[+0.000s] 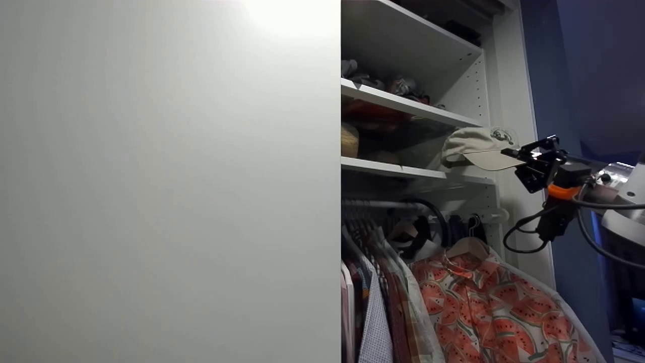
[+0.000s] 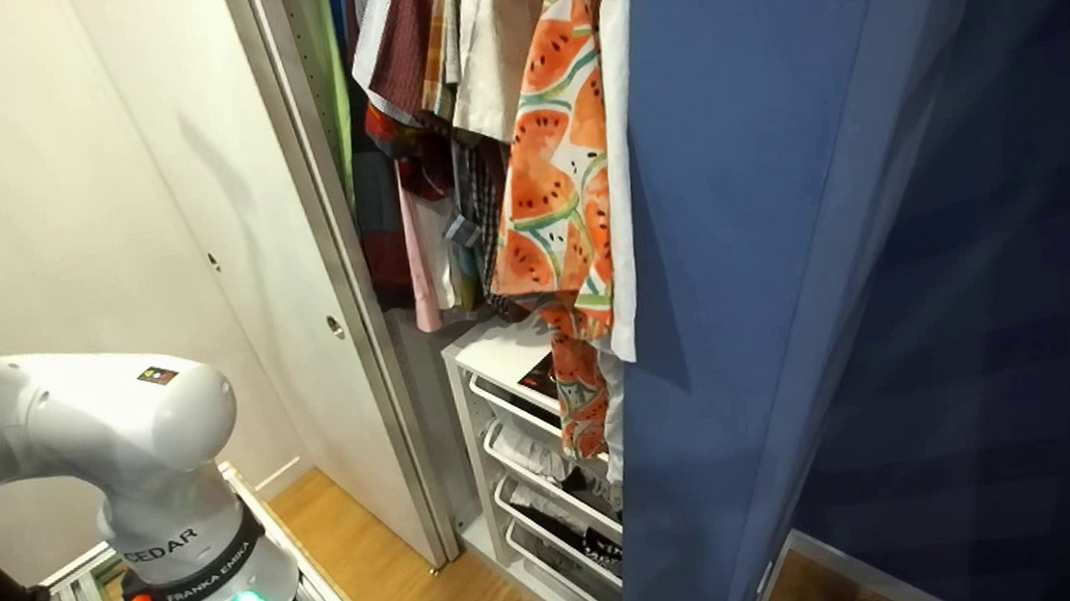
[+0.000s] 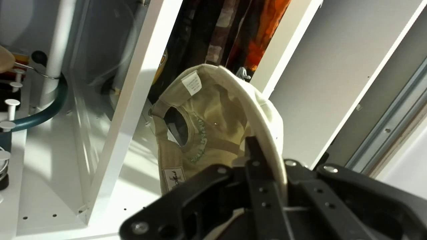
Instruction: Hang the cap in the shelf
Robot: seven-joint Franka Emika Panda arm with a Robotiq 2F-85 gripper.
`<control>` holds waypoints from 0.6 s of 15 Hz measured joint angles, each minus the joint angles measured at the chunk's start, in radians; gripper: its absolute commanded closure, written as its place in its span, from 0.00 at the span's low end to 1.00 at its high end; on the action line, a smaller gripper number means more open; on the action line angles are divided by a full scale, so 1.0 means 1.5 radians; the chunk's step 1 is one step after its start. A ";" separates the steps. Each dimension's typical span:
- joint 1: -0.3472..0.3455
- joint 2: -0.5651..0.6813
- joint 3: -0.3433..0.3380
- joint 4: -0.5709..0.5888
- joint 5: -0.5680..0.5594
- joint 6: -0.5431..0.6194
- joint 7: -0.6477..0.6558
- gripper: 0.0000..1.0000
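Note:
The khaki-beige cap (image 1: 469,141) is at the right part of the white shelf (image 1: 393,167), level with the opening between two boards. Its brim points toward my gripper (image 1: 515,154). In the wrist view the hollow inside of the cap (image 3: 220,103) faces the camera, with its back strap opening on the left. My gripper (image 3: 267,158) is shut on the cap's brim, one finger on each side; the far finger is partly hidden by the brim. A white board of the shelf (image 3: 133,100) runs beside the cap's back edge. Cap and gripper are out of view in the exterior view with the robot base.
A white door panel (image 1: 171,181) covers the left of the shelf. A rail (image 1: 378,203) with hanging clothes runs below the boards. A watermelon-patterned shirt (image 1: 484,302) hangs under the cap. A blue side panel (image 2: 737,176) borders the wardrobe. Drawers (image 2: 535,470) stand below the clothes.

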 measured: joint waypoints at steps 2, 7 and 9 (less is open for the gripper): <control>0.014 -0.027 0.000 -0.024 -0.012 0.012 0.000 0.99; 0.038 -0.068 0.002 -0.070 -0.021 0.028 0.000 0.99; 0.038 -0.068 0.005 -0.079 -0.020 0.036 0.003 0.99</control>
